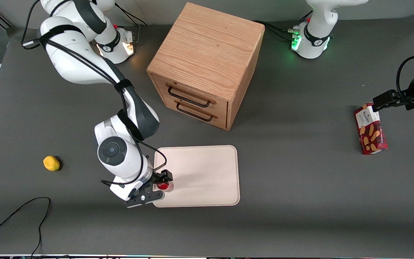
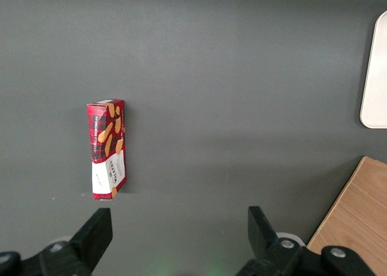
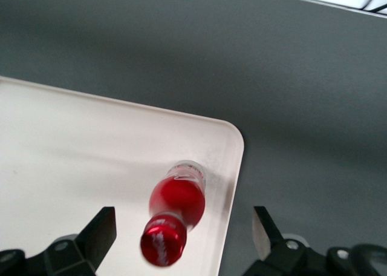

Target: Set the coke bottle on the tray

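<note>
Red slim plastic coke bottle with red cap stood upright on the flat cream-white rectangular tray, near the tray corner toward the working arm's end and nearer the front camera, so placement looked done and only retreat seemed left. Black two-finger gripper hovered over the bottle with fingers spread wide, touching nothing. Count: one bottle, one tray, one two-drawer oak wooden cabinet, one red biscuit box toward the parked arm's end, one small yellow lump on the grey table.
</note>
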{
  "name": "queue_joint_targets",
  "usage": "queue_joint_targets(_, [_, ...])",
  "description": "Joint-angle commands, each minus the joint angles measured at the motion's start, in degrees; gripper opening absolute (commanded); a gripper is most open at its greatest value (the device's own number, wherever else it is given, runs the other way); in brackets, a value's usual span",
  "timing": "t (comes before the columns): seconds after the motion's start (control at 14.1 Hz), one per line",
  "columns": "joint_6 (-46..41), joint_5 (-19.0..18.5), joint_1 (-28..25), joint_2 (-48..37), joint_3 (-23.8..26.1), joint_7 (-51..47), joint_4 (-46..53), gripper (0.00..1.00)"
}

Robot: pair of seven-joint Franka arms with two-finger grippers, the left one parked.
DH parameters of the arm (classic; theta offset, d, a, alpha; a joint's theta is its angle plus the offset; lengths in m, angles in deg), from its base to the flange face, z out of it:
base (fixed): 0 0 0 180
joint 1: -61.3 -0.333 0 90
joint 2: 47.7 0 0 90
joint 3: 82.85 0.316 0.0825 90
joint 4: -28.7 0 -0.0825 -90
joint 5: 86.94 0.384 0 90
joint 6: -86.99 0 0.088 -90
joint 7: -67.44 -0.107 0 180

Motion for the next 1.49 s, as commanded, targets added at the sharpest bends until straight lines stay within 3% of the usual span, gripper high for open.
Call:
queue_joint_targets(0.0, [-1.20,1.41,0.43,-10.21,-0.36,-4.24,-9.32,1.00])
queue_joint_targets(0.21, [-0.76,16.16,1.49,-22.95,-7.20,-4.07,-21.26,1.00])
queue_joint_targets(0.35, [-0.76,19.62,1.57,-31.04,-10.11,-3.98,-29.44,1.00])
queue_joint_targets(0.85, [-1.98,19.63,1.40,-58.99,-17.23,-2.05,-56.52,1.00])
queue_joint_targets(1.13, [-14.09,18.92,1.48,-61.93,-21.36,7.15,-52.61,1.00])
queue_joint_targets(1.35, [-18.32,18.58,1.40,-61.93,-23.92,9.64,-49.62,1.00])
queue_joint_targets(1.42, [-21.64,14.92,1.40,-60.88,-23.57,10.08,-46.73,1.00])
